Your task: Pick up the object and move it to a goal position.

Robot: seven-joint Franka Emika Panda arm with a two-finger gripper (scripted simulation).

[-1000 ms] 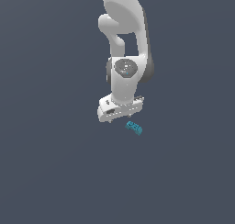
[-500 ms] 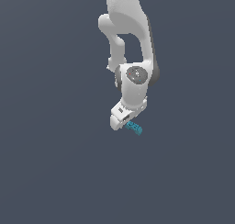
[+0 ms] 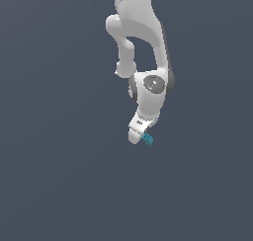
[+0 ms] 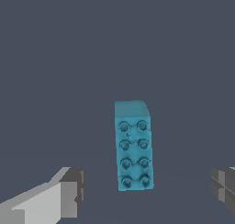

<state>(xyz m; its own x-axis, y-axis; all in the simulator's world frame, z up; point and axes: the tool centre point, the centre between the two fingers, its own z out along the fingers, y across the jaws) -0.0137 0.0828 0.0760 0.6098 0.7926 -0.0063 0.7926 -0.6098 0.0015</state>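
Note:
The object is a small teal-blue oblong block (image 4: 133,145) with two rows of darker studs on its face, lying on the grey floor. In the exterior view the block (image 3: 147,139) peeks out just beside the white hand, mostly hidden by it. My gripper (image 4: 147,188) is open, with one finger (image 4: 69,193) on one side and the other fingertip (image 4: 224,184) on the other side of the block's near end. The gripper (image 3: 137,136) is low over the floor, and the block lies between the jaws, untouched.
The flat grey floor (image 3: 59,176) spreads all around the arm (image 3: 141,42). No other object shows.
The hand has turned and come down toward the block, now covering most of it in the exterior view. The block has not moved.

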